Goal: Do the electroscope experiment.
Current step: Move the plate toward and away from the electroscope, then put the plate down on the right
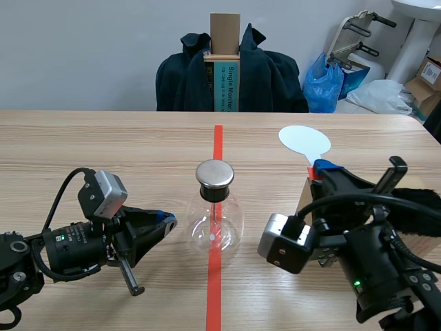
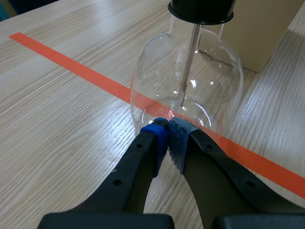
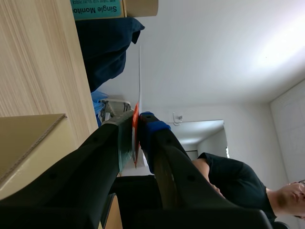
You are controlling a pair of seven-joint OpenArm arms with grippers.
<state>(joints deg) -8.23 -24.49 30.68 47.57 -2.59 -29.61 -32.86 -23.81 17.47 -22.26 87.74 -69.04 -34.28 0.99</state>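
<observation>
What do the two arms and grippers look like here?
Both arms are black, with looping black cables and a green light on each. Left gripper and right gripper have thick black fingers with blue and greyish pads; a silver camera box sits behind each.

From between the arms, looks down across the table [image 1: 103, 152] toward the far wall. From close behind the left gripper [image 2: 167, 125], faces forward and down, near the glass flask [image 2: 190, 81], also seen mid-scene. From behind the right gripper [image 3: 137, 119], rolled sideways, faces upward; shares the white paddle [image 1: 304, 140] and labelled box [image 1: 225, 79] with the scene view.
</observation>
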